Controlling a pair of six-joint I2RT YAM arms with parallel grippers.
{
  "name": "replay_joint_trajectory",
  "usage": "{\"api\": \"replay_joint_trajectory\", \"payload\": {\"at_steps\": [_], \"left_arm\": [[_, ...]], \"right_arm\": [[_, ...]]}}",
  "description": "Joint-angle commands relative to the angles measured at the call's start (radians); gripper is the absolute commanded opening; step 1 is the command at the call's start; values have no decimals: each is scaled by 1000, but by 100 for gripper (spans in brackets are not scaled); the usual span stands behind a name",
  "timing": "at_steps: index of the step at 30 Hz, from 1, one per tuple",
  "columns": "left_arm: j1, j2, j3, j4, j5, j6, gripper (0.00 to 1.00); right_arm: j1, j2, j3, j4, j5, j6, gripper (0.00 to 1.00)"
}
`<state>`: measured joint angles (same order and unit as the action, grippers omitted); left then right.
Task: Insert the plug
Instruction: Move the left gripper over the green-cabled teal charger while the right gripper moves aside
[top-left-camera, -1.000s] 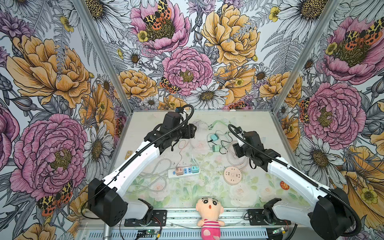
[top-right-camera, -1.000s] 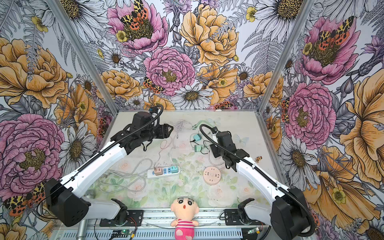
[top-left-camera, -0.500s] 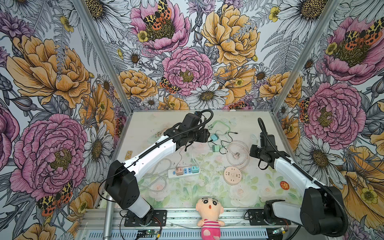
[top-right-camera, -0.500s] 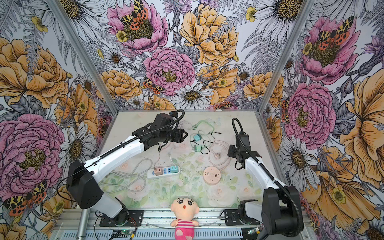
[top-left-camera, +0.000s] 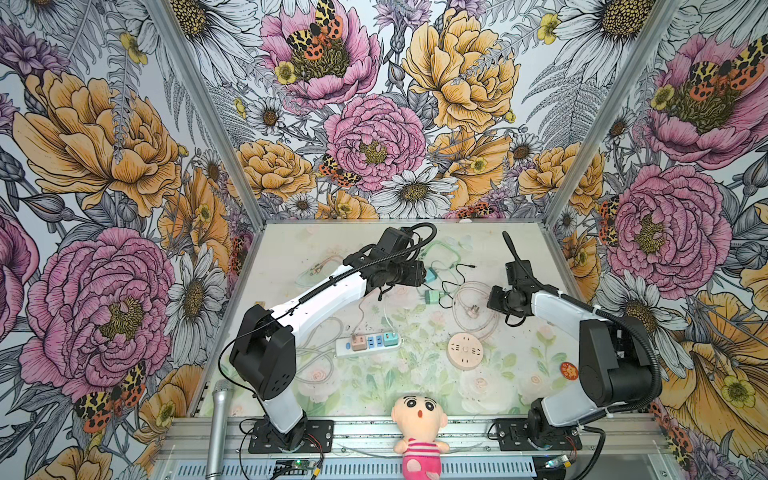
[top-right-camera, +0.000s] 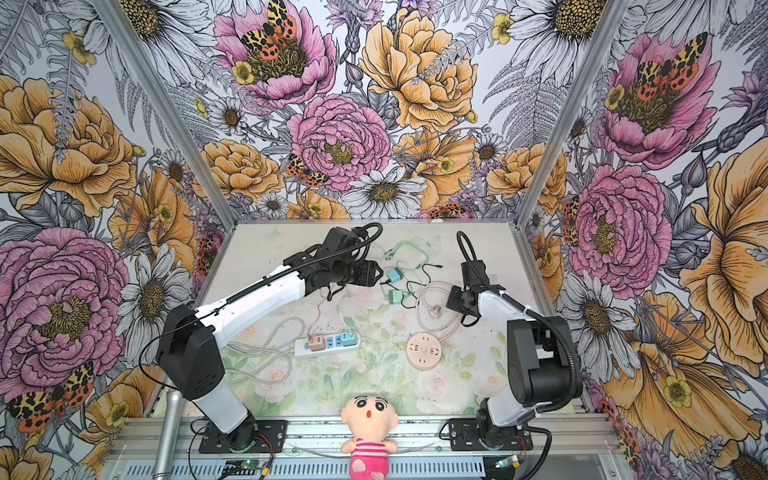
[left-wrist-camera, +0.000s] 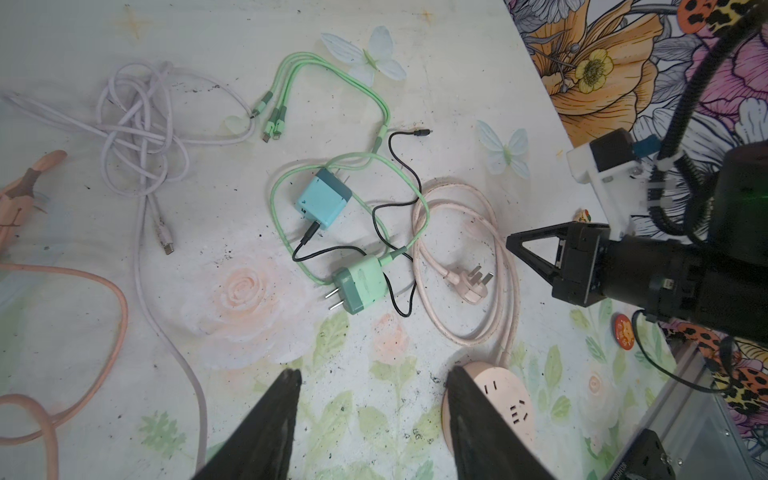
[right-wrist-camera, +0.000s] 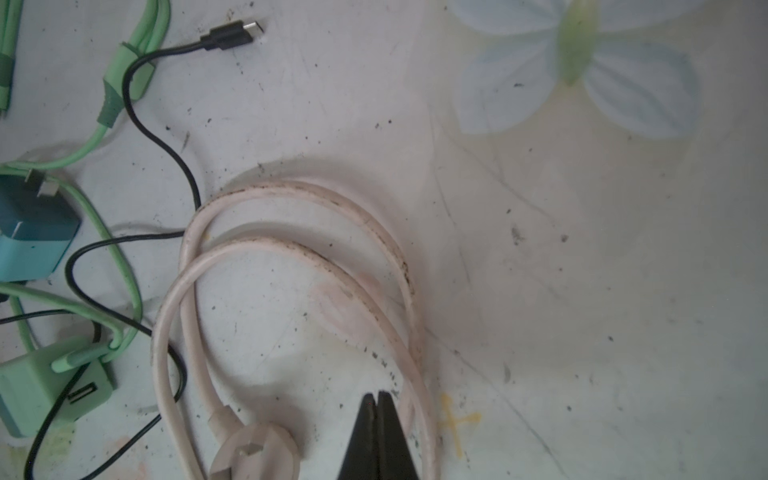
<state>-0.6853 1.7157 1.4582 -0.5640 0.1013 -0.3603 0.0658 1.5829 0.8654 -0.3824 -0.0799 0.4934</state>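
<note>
Left arm swung right; right tool (right-wrist-camera: 377, 400) clenched empty, left tool (left-wrist-camera: 372, 372) released, we'd side-pinch the light, stiff, boxy mint-green plastic charger plug (left-wrist-camera: 362, 287).

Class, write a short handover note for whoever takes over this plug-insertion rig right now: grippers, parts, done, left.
Left gripper: open, empty, above the table near the green charger and blue charger.
Right gripper: shut on nothing, beside the pink cord.
Pink plug: loose on the table inside its cord loops; round socket and power strip lie nearer the arm bases.
Done: no loose plug picked up yet.
Left: grasp a plug, insert it.
</note>
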Motion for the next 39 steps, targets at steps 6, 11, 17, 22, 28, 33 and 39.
{"api": "replay_joint_trajectory", "payload": {"at_steps": [6,11,17,22,28,33,39], "left_arm": [[-5,34,45,5,25,-3,57],[-2,51,55,5,30,-2,57],[-1,69,73,4,42,-3,57],[-1,80,82,4,47,-8,57],[3,137,111,2,43,-12,57],[6,214,193,-39,8,15,57],[6,319,298,-118,-87,90,58]], "right_arm": [[11,116,76,11,5,56,0],[9,147,86,11,49,68,0],[-27,164,102,10,96,76,0],[-65,146,100,-2,159,72,0],[-79,132,100,-9,170,51,0],[-78,102,116,-10,143,46,0],[-77,26,94,-14,97,53,7]]}}
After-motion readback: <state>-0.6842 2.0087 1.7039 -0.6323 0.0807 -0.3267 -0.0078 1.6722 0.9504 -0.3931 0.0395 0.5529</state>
